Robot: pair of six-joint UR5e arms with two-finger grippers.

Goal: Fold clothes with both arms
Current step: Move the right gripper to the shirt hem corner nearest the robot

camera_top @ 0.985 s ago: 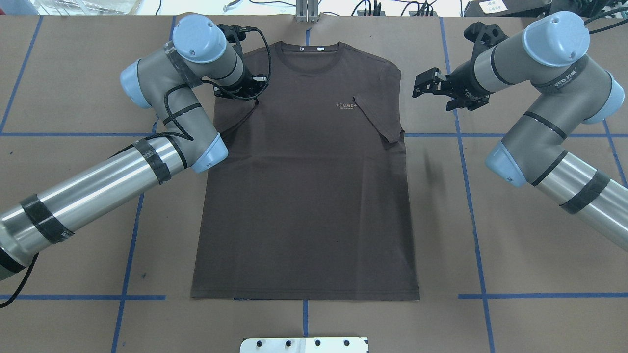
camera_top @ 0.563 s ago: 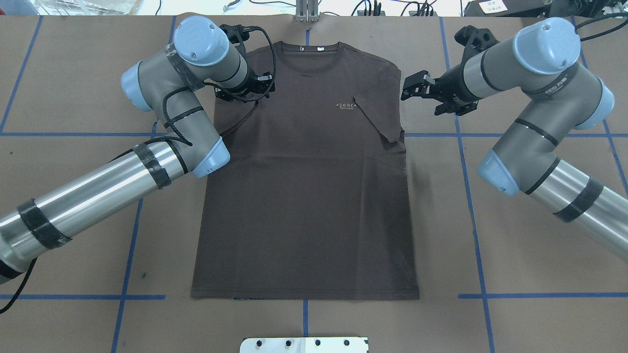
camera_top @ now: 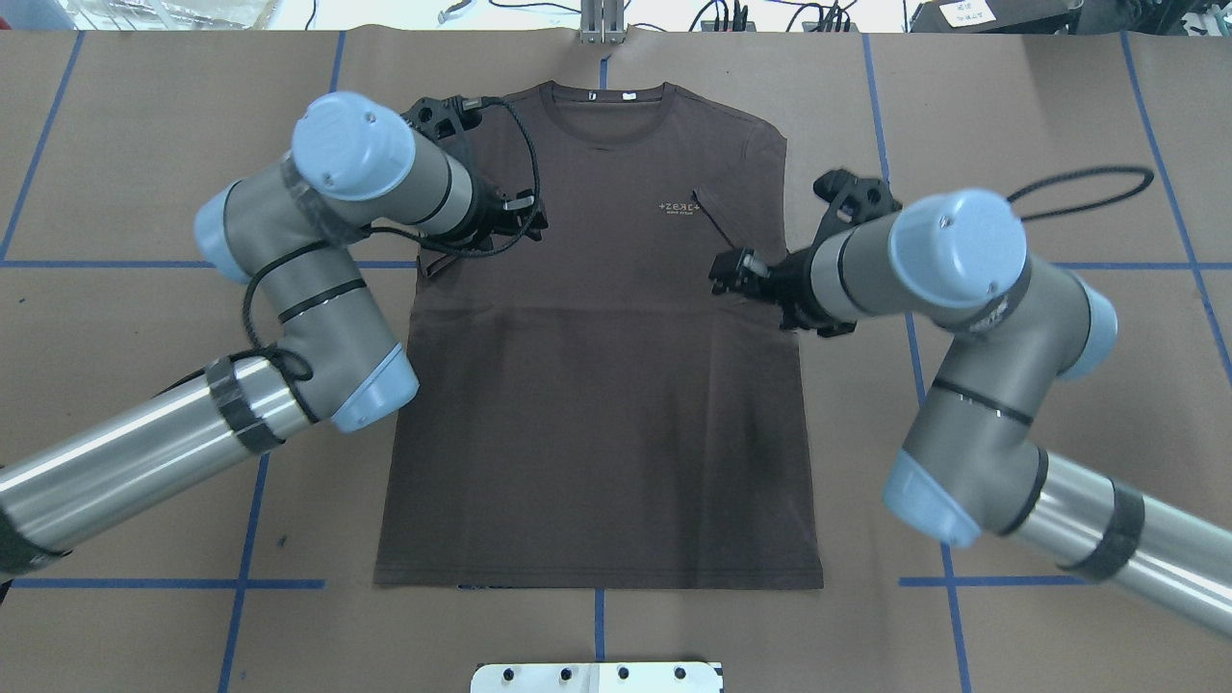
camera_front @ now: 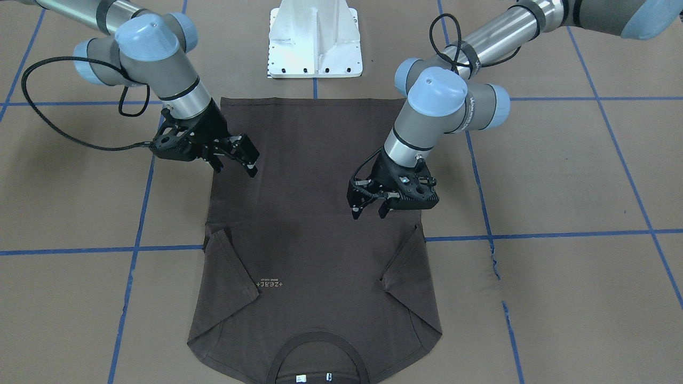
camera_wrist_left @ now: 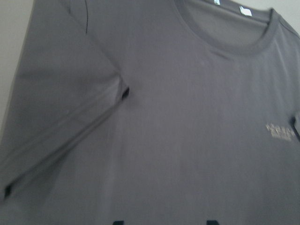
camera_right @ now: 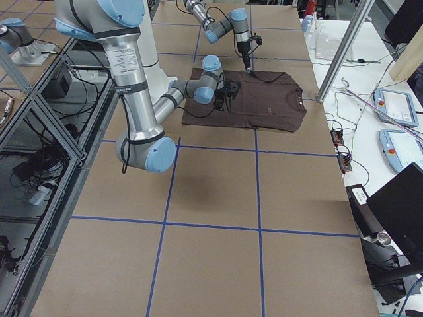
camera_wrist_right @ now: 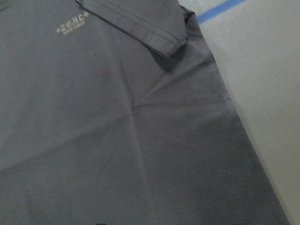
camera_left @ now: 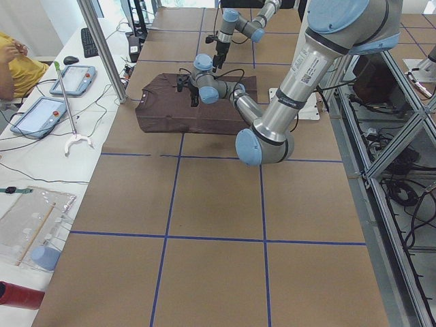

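Left gripper point(camera_top: 525, 219), jaws spread and empty, has pulled back from the tucked left sleeve to over the shirt's body. T-shirt point(camera_top: 597, 385) unmoved, flat, collar at the table's point(camera_top: 1011, 125) far edge. Right gripper point(camera_top: 724, 273), jaws also spread, moved in over the shirt's right edge.

Passage is left over the brown, blue-taped table point(camera_top: 1059, 125) along both side edges; its middle is covered by a dark brown T-shirt point(camera_top: 597, 404), its near edge by a white bolted pedestal point(camera_top: 597, 677).

Dark brown T-shirt point(camera_top: 597, 414) flat, front up, sleeves point(camera_top: 749, 239) folded inward (pale logo point(camera_top: 680, 209) showing), left arm point(camera_top: 322, 298), right arm point(camera_top: 977, 385) above it
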